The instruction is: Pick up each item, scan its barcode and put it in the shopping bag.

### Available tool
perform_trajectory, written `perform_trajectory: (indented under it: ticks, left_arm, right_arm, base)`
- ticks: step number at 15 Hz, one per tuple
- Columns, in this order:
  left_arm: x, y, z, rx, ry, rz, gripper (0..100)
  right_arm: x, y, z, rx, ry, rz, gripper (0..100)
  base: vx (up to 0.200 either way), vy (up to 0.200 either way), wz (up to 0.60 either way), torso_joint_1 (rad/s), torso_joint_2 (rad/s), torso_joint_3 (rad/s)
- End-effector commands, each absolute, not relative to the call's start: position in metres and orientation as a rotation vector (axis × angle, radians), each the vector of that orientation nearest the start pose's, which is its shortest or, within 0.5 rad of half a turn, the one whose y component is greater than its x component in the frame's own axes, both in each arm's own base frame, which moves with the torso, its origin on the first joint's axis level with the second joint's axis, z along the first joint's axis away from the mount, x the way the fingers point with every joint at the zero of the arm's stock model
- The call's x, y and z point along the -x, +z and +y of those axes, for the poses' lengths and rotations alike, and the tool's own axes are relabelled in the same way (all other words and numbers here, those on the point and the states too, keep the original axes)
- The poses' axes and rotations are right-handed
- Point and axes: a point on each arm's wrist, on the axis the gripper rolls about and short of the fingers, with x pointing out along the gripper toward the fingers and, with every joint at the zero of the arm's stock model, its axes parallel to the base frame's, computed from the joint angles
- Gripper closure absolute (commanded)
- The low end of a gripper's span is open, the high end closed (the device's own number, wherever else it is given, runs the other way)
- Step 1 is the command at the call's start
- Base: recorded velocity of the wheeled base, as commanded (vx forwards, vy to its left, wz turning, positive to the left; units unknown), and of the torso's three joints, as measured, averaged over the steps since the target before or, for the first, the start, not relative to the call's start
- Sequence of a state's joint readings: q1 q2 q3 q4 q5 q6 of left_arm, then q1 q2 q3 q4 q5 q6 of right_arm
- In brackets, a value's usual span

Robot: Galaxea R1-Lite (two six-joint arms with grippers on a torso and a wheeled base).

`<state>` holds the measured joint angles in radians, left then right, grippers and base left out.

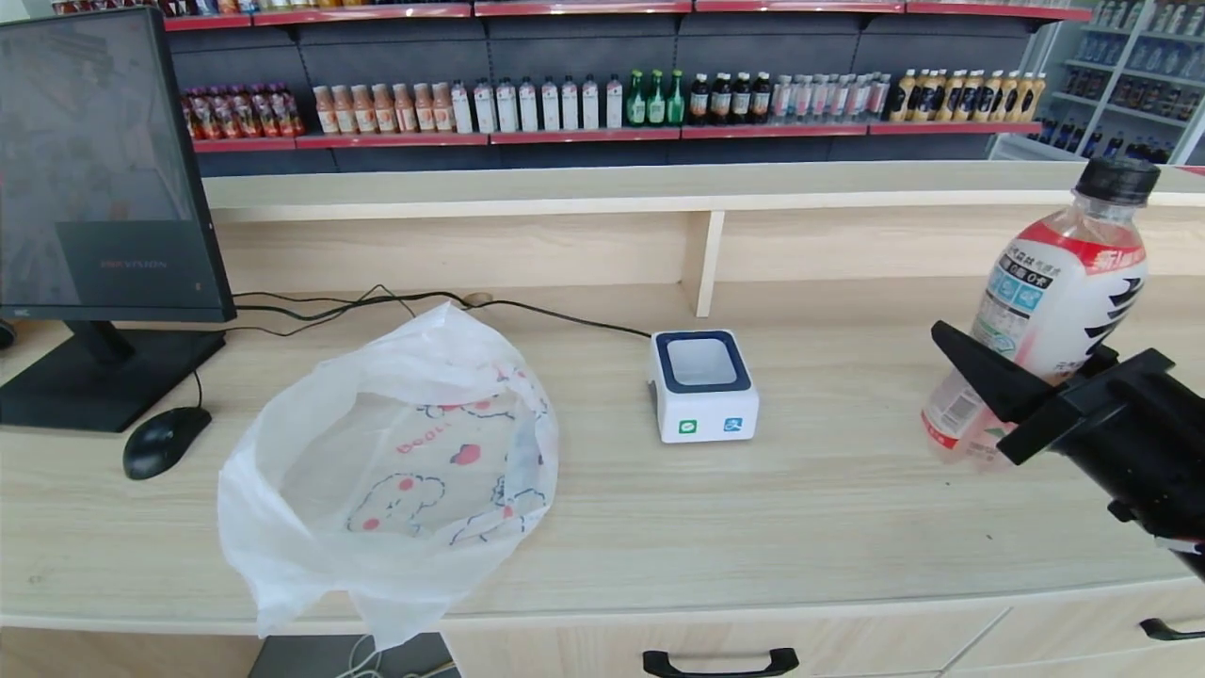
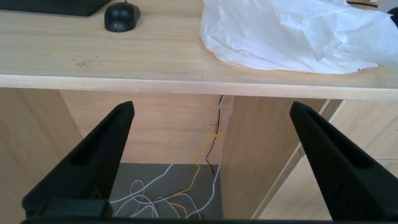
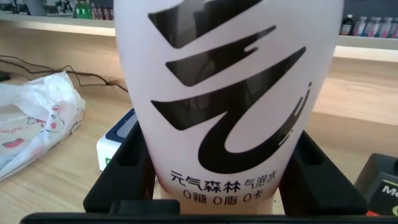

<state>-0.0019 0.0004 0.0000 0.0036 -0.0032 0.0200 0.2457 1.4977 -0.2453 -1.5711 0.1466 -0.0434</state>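
A pale drink bottle (image 1: 1054, 301) with a black cap and a red-and-white label leans at the right end of the counter, with my right gripper (image 1: 1021, 377) shut around its lower half. In the right wrist view the bottle (image 3: 227, 93) stands between the black fingers (image 3: 124, 168). A barcode faces left near its base. The white scanner (image 1: 703, 384) sits mid-counter, left of the bottle. The white shopping bag (image 1: 395, 471) lies open further left. My left gripper (image 2: 211, 155) hangs open below the counter's front edge, under the bag (image 2: 292, 34).
A monitor (image 1: 94, 169) and a black mouse (image 1: 165, 441) occupy the counter's left end, with cables running behind the bag to the scanner. A raised shelf lines the back. Loose wires (image 2: 186, 193) hang under the counter. Drawer handles (image 1: 720, 662) line the front.
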Motion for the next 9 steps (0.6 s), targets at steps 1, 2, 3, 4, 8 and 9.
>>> perform_trajectory:
  ticks: [1, 2, 3, 4, 8, 9]
  left_arm:
    - [0.023, 0.075, 0.000, -0.020, -0.005, 0.003, 0]
    - [0.023, 0.075, 0.000, -0.020, -0.005, 0.003, 0]
    - [0.023, 0.075, 0.000, -0.018, -0.005, 0.003, 0]
    - [0.023, 0.075, 0.000, -0.018, -0.005, 0.003, 0]
    - [0.023, 0.075, 0.000, -0.018, -0.005, 0.003, 0]
    - [0.023, 0.075, 0.000, -0.020, -0.005, 0.003, 0]
  right_arm:
    - [-0.200, 0.191, 0.053, 0.018, 0.352, -0.333, 100]
    - [-0.202, 0.191, 0.053, 0.011, 0.347, -0.334, 100]
    - [-0.204, 0.192, 0.054, 0.003, 0.345, -0.335, 100]
    - [-0.204, 0.193, 0.054, 0.001, 0.344, -0.338, 100]
    - [-0.209, 0.194, 0.055, 0.002, 0.342, -0.341, 100]
    - [-0.212, 0.195, 0.055, 0.001, 0.342, -0.347, 100]
  base:
    - [-0.200, 0.000, 0.00, 0.007, 0.00, -0.002]
    - [-0.200, 0.000, 0.00, -0.002, 0.00, 0.002]
    - [-0.200, 0.000, 0.00, -0.012, 0.00, -0.002]
    - [-0.200, 0.000, 0.00, -0.012, 0.00, 0.012]
    - [-0.050, 0.000, 0.00, 0.001, 0.00, -0.001]
    - [0.000, 0.200, 0.00, -0.002, -0.01, 0.007]
